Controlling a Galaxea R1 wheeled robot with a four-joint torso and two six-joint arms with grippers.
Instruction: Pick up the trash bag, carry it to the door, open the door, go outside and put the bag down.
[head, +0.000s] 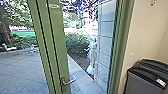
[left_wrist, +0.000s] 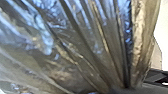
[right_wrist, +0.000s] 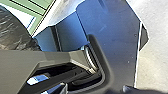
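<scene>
One trash bag (left_wrist: 82, 45), dark and shiny, right up against the left wrist camera. Pleats all run to one point there, so I read the left end effector (left_wrist: 118, 89) as grasping it; the pinch itself is buried in plastic. Right end effector: holding nothing.

Risk 1: load hangs off one gathered neck. If it swings or the pleats creep, the plastic slips or tears and the bag drops on the floor (right_wrist: 157, 62) short of the yard.

Risk 2: bulk. In the right wrist view the bag sits just beside the robot base (right_wrist: 115, 37). A turn or an arm lift could rub it there and snag it.

Risk 3: one bin (head: 145, 81) low on the right, next to the door frame (head: 121, 47). A wide swing that way could clip a lid.

Risk 4: green glass door (head: 57, 42) reads as ajar, metal lever handle (head: 68, 81) unheld. Let go early and the door may swing back into bag or arm.

Risk 5: door threshold is out of sight, so any lip could jolt the base and loosen the grip. Beyond the glass: paved yard (head: 22, 67), then hedge (head: 76, 43). Plenty of room for set-down, in my judgement.
</scene>
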